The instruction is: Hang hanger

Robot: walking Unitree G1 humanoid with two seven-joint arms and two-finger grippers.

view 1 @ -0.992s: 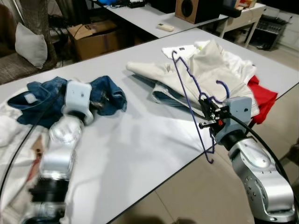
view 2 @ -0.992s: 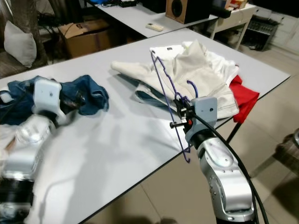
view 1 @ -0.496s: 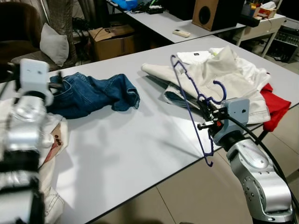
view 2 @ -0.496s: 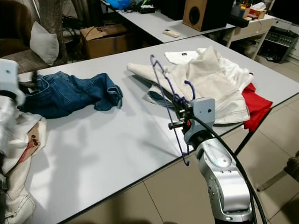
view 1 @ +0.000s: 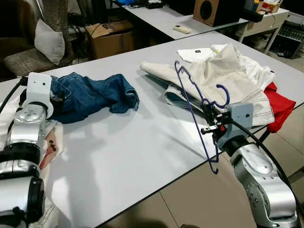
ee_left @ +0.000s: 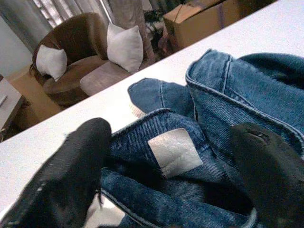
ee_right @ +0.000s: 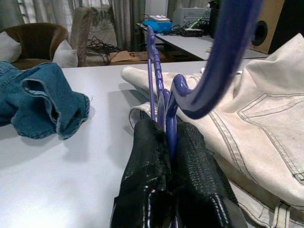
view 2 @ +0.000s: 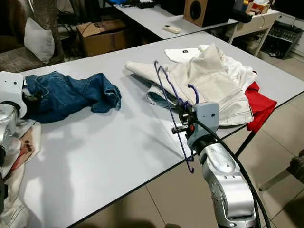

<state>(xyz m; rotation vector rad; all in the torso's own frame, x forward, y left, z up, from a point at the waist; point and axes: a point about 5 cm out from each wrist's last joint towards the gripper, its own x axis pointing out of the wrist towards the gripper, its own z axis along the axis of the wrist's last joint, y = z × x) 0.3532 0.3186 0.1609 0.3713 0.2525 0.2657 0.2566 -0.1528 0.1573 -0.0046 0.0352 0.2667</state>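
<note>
While my right gripper [ee_right: 168, 142] has its two black fingers pinched tight on the neck of the purple hanger [view 1: 194, 102], the hanger stands nearly upright above the near edge of the white table [view 1: 142, 142], its hook curling back toward the wrist and its lower bar hanging past the table edge. Just behind it, along the right side of the table, lies a cream garment [view 1: 223, 78] with visible seams, over a white piece [view 1: 192, 54] that carries a small dark mark I cannot read. A red cloth [view 1: 280, 102] hangs off the right edge beside it.

On the far left of the table I see the blue jeans [view 1: 92, 95] bunched in a heap. My left gripper [ee_left: 175, 185] sits right at them with its fingers spread wide, one either side of a fold of denim, gripping nothing that I can make out. Between those fingers the denim shows a pale rectangular label [ee_left: 175, 153]; it looks blank to me, no lettering I can read.

Beyond the table stand a cardboard box [view 1: 111, 35], a brown armchair [ee_left: 80, 61] with white cushions, and a second table holding a speaker [view 1: 213, 9] and a small remote [view 1: 182, 29].
</note>
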